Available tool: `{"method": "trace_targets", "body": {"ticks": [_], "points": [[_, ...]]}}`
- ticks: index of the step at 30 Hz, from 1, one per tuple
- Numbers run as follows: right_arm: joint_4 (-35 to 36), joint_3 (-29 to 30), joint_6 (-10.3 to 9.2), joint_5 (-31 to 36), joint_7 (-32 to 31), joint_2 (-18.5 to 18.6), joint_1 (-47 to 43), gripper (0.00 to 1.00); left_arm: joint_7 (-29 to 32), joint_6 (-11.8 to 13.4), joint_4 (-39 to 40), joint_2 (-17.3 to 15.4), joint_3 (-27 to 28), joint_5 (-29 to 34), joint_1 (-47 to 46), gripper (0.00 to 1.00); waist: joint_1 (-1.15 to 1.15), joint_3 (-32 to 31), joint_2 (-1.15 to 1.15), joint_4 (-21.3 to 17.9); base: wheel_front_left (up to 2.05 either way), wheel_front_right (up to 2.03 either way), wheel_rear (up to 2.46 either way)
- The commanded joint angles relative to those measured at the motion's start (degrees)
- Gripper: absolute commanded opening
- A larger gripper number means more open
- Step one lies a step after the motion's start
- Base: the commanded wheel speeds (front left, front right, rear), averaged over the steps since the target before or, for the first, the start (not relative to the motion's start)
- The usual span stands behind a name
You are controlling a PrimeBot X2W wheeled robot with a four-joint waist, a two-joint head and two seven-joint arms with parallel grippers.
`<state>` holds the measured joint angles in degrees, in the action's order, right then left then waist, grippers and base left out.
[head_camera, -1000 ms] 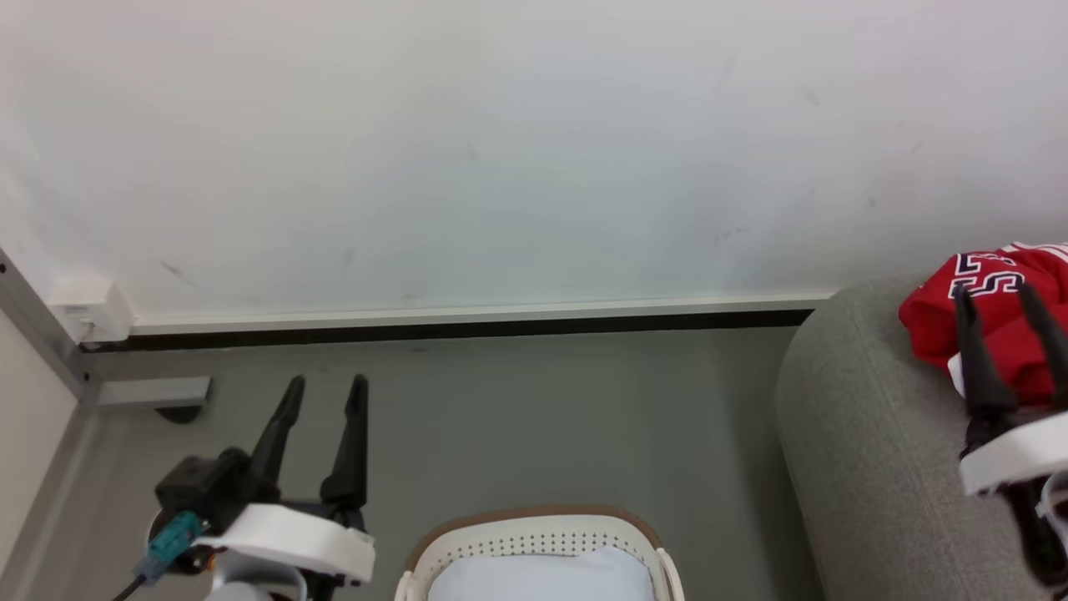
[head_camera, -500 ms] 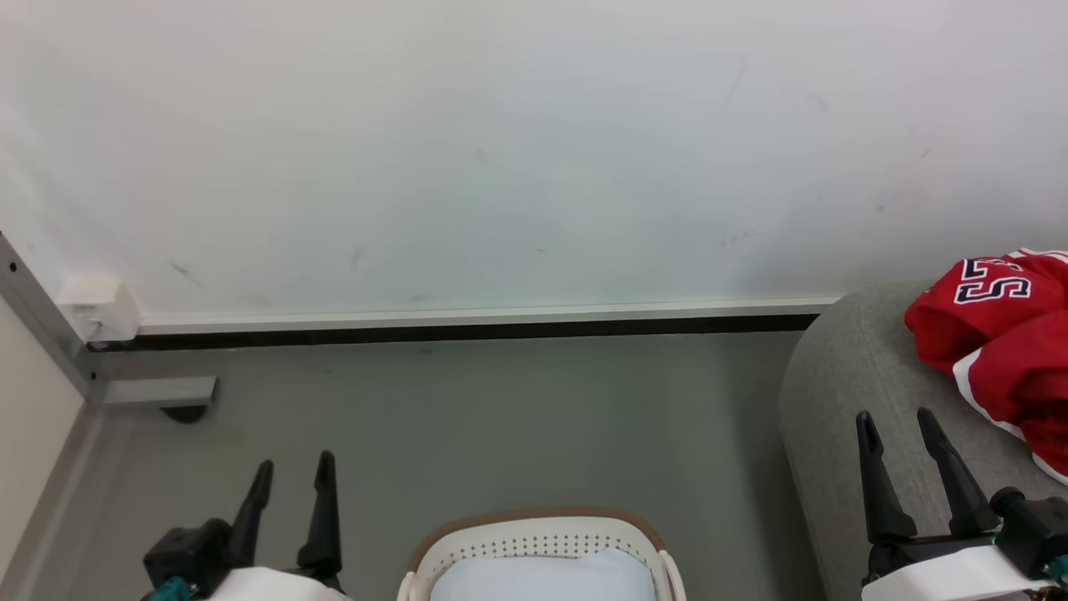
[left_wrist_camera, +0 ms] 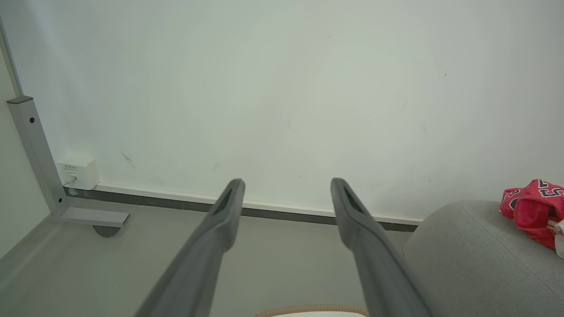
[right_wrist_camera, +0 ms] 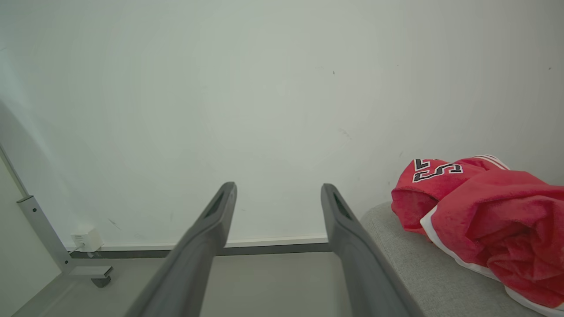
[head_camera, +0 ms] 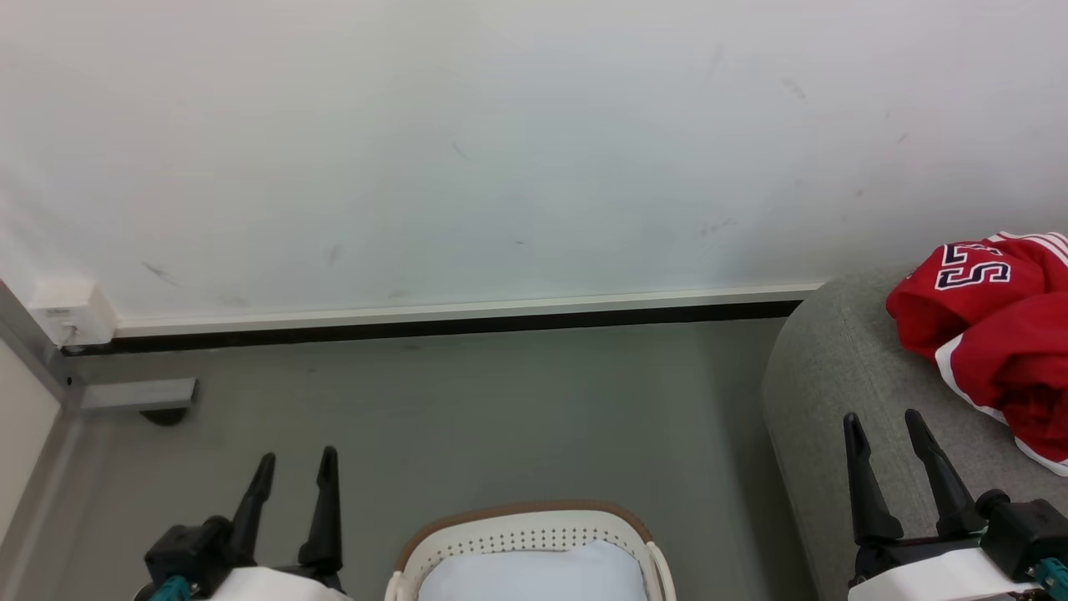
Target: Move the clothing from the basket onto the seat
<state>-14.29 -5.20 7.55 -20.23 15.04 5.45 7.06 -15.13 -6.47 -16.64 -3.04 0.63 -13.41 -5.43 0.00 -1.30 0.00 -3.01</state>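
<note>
The red clothing (head_camera: 993,325) with white trim and black-and-white letters lies bunched on the light-grey seat (head_camera: 843,392) at the right; it shows too in the right wrist view (right_wrist_camera: 480,220) and the left wrist view (left_wrist_camera: 531,207). The white basket (head_camera: 526,534) with its tan-brown rim sits at the bottom centre, pale fabric (head_camera: 534,576) inside it. My left gripper (head_camera: 296,463) stands open and empty left of the basket. My right gripper (head_camera: 883,421) is open and empty over the seat's near edge, apart from the clothing.
A white wall with a dark skirting strip (head_camera: 434,324) runs behind the grey floor (head_camera: 467,417). A grey metal frame foot (head_camera: 138,394) and a small white box (head_camera: 71,310) sit in the left corner.
Both grippers drew back and down. The right one had its fingers at the red clothing a second ago and now stands clear of it, empty. The camera shifted slightly.
</note>
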Motion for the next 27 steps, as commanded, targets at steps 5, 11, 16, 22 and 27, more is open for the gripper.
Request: {"method": "trace_targets", "body": {"ticks": [5,11,16,22,27], "points": [[0.37,-0.45,-0.13,-0.07,0.18,-0.2,0.7,1.0,-0.02,-0.46,-0.48,0.02,0.41,1.18,-0.23,1.0,0.0,0.19,0.0,-0.31,0.0,0.0,0.0],[0.32,-0.75,-0.13,-0.33,0.18,-0.23,0.71,1.0,-0.02,-0.5,-0.98,0.06,0.16,0.18,-0.16,1.0,0.0,0.24,0.0,-0.41,0.0,0.0,0.0],[-1.67,-0.86,0.0,-0.15,-0.36,-0.37,-1.32,0.0,0.11,-0.57,-3.05,0.55,-0.02,0.28,1.05,0.0,0.0,0.25,0.0,-0.44,0.0,0.0,0.0],[-1.49,0.2,-0.01,-6.19,-2.13,-0.56,-1.24,0.0,2.31,-0.61,-3.04,0.51,0.92,-6.23,0.44,0.0,0.0,0.31,0.0,-0.27,0.0,0.0,0.0],[-1.33,1.05,-0.01,-10.9,-3.51,-0.7,-1.18,0.0,3.56,-0.64,-2.44,0.48,1.13,-11.46,0.47,0.0,0.0,0.36,0.0,-0.13,0.0,0.0,0.0]]}}
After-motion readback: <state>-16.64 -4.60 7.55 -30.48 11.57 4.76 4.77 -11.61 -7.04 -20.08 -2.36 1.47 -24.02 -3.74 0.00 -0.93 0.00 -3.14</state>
